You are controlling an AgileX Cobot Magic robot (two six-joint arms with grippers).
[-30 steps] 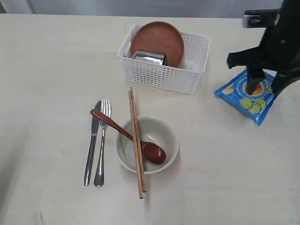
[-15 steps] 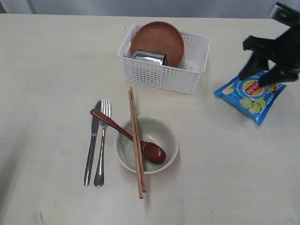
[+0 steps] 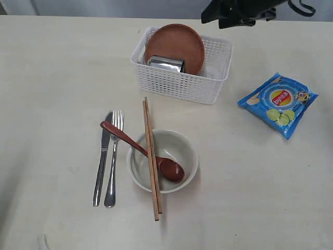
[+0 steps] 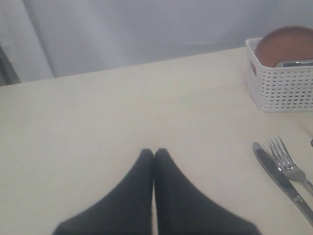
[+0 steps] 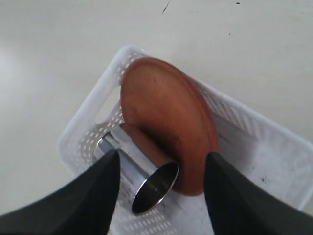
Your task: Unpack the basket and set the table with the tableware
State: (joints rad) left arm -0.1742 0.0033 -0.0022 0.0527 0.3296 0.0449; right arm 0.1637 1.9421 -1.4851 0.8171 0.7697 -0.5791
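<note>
Exterior view showed the table (image 3: 47, 57) with most things already out. The basket (image 3: 179, 86) sat apart from them, and it had only two things in it. The right gripper (image 5: 163, 156) hung over it with its jaws half open and nothing in them, I think to get ready to pick one up. The left gripper (image 4: 154, 152) was well above bare table, pinched shut on nothing, likely to keep out of the way. The plate (image 3: 174, 44) stood on its edge and leaned on the basket wall, maybe because it was too wide to lie flat. The bowl (image 3: 179, 143) sat out on the table. The snack packet (image 3: 278, 104) lay off to one side, as it is not tableware. The chopsticks (image 3: 151, 156) lay across the bowl. The knife (image 3: 102, 156) and fork (image 3: 113, 156) lay side by side near the bowl, like a set place. The spoon (image 3: 127, 138) had its scoop in the bowl and its handle over the rim. The cup (image 3: 165, 64) lay on its side against the plate.
</note>
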